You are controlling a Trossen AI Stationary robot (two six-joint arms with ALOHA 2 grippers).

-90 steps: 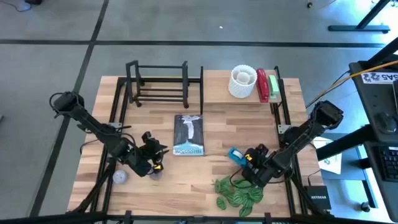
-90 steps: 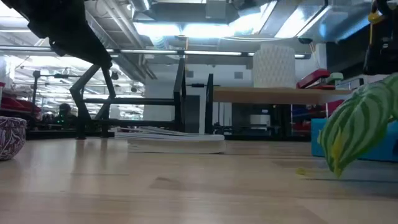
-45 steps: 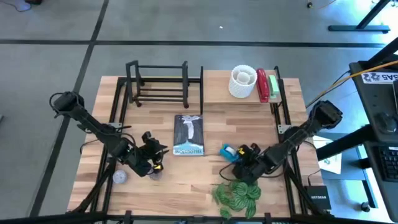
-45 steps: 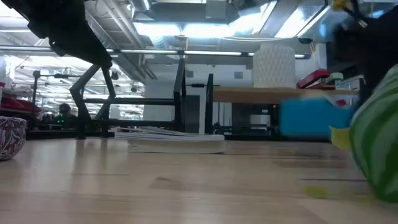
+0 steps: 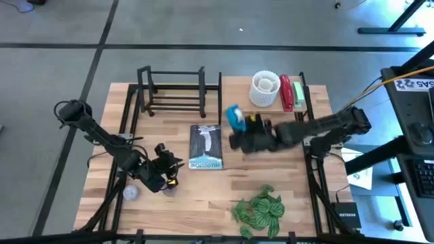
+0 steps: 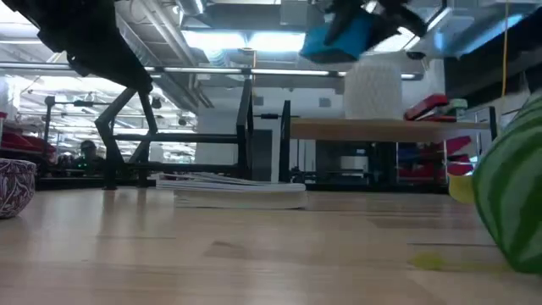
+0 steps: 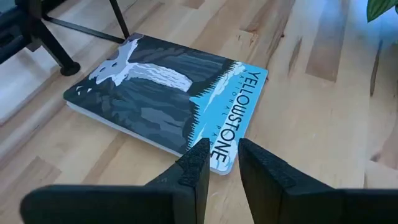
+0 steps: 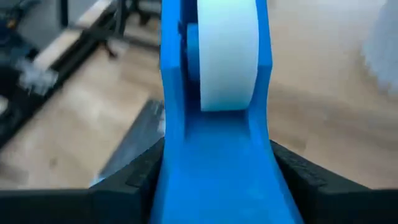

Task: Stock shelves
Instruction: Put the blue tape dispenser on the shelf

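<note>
My right gripper point(image 5: 239, 129) is shut on a blue tape dispenser point(image 5: 234, 116) with a white roll point(image 8: 227, 56). It is high over the table, just in front of the light-wood shelf board point(image 5: 237, 103); the low view shows the dispenser point(image 6: 339, 34) above shelf height. The black open-frame rack point(image 5: 173, 91) stands at the far left. A Yellowstone book point(image 5: 205, 146) lies flat mid-table. My left gripper point(image 5: 173, 164) waits open just left of the book's near end point(image 7: 227, 134). My right gripper pinches the dispenser's blue body point(image 8: 214, 168) by its two flat sides, one finger point(image 8: 134, 180) on each. The fingers reach in roughly level from the table's right. The roll end points away from the wrist. The dispenser is lifted clear of table and shelf.
On the shelf board stand a white ribbed cup point(image 5: 265, 89), a red stapler point(image 5: 286, 93) and a green item point(image 5: 297, 95). A leafy green plant point(image 5: 259, 210) lies near the front edge. A patterned bowl point(image 6: 15, 186) sits at the front left.
My right gripper has carried the tape dispenser up from the near right of the table, beside the plant, toward the far edge and left, to in front of the shelf board. The dispenser has gone from the table top to well clear of it.
</note>
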